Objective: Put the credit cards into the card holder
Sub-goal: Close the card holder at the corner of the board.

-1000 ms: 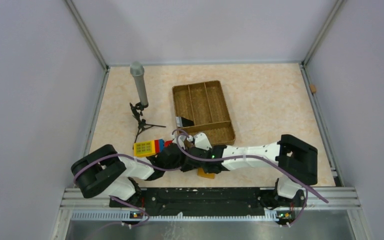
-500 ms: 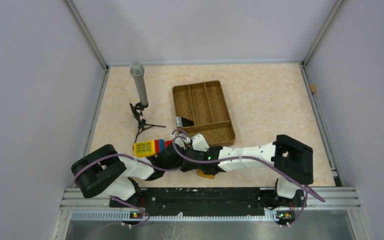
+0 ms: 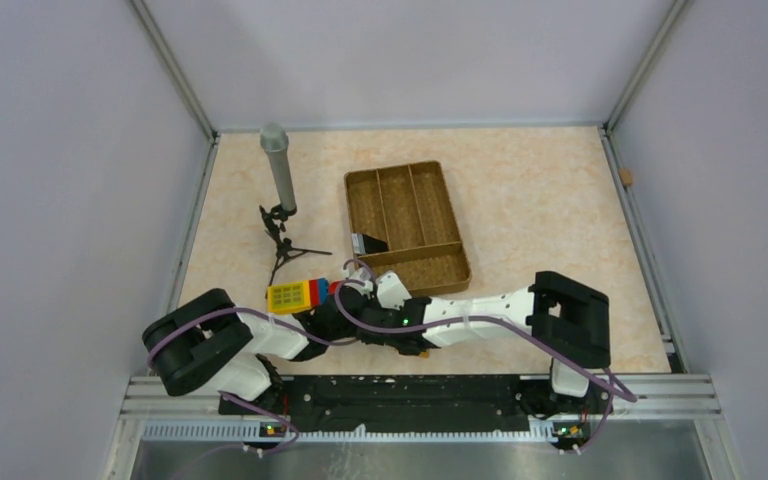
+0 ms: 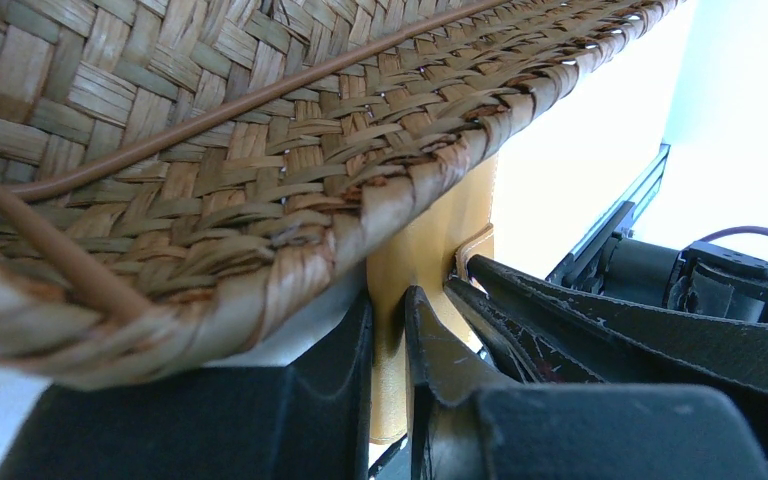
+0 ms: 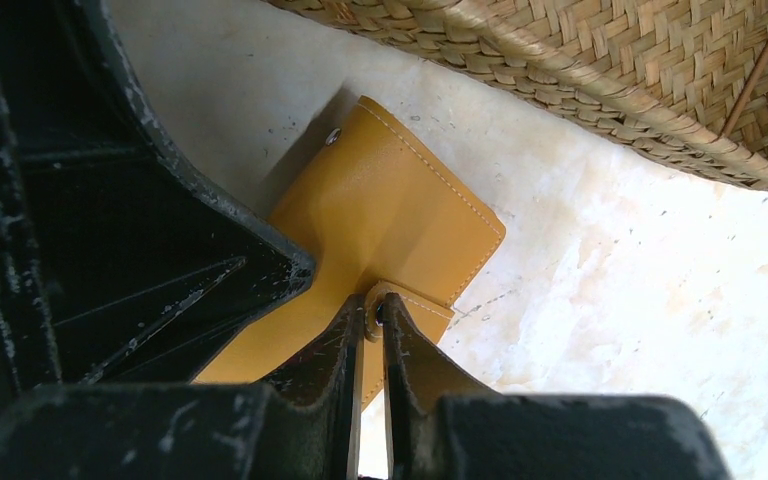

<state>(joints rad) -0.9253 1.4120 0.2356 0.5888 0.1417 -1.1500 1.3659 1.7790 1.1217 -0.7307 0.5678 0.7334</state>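
1. Left end effector [image 4: 390,345]: the fingers are pressed together on one edge of the tan-orange card holder [image 4: 428,250], which stands on edge between them.
2. Right end effector [image 5: 372,340]: the fingertips are pinching the card holder's small snap tab [image 5: 385,297]. The stud [image 5: 332,135] shows at the holder's far corner.
3. Card holder location: it is held between the two end effectors, just in front of the near wall of the woven tray [image 3: 407,225], over the marbled tabletop [image 3: 540,200]. I cannot tell whether it touches the surface.
4. Overhead view: both wrists meet near the tray's near-left corner and cover most of the holder.
5. Other items: a grey microphone [image 3: 278,170] stands upright on a small tripod left of the tray. A yellow, blue and red toy block [image 3: 300,294] lies beside the left wrist.
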